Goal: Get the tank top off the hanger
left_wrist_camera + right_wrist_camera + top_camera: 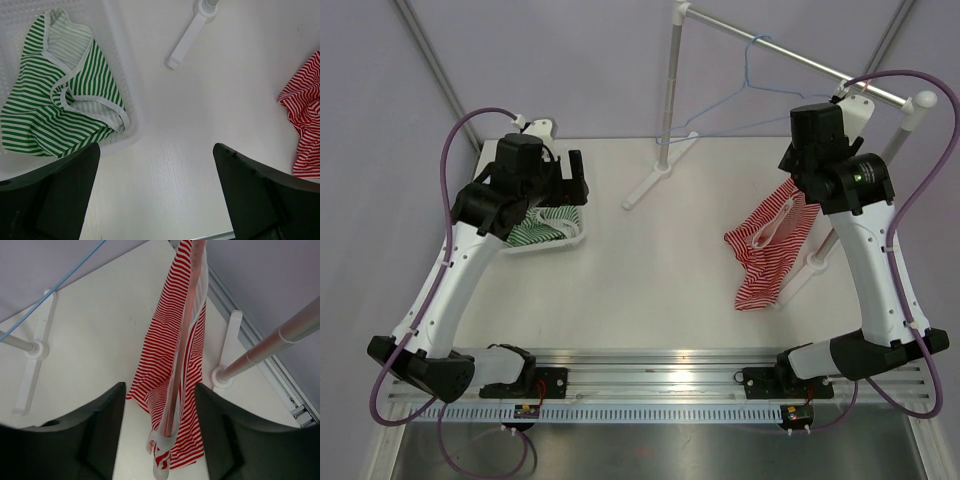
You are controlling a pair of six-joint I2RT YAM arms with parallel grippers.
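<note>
Up by the rack post (270, 347) we see the right arm (865, 240) raised, right gripper (159, 390) slack astride the red striped tank top (170, 340), which hangs lengthwise downward; left gripper (156, 146) spread wide

Bright, even light casts soft shadows, with slight glare on the metal rail (680, 372).

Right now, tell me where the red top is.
In the top view the red top is on the right side, hanging between the fingers of the right gripper, next to the rack foot.
</note>
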